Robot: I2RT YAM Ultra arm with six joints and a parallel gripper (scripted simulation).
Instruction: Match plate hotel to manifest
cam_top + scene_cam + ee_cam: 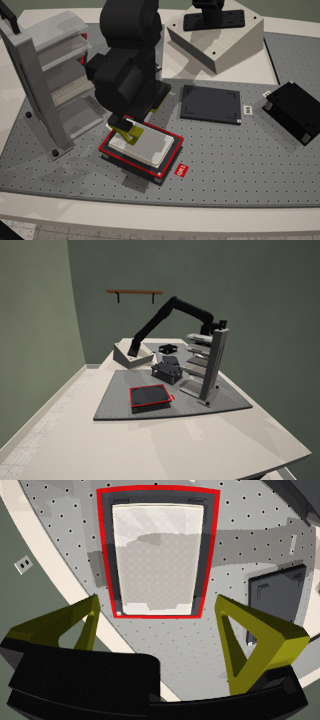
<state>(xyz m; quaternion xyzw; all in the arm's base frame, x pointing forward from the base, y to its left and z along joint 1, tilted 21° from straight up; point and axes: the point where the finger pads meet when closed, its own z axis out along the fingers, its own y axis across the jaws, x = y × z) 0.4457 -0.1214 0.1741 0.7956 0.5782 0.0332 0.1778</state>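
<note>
Top view: grey perforated breadboard (211, 165) on a beige table (155, 222).
White 96-well plate (144, 145) lies flat in red-framed nest QR1 (155, 171); gripper (130, 133) above it, fingers wide apart, holding nothing.

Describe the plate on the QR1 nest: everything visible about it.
The plate is a white rectangular well plate with a grey, finely dotted top. It lies flat, right way up, inside the red-bordered QR1 nest, parallel to the frame and resting on its dark deck. No ID label can be made out. The open gripper hangs above one short end, its yellow fingers clear of the plate.
</note>
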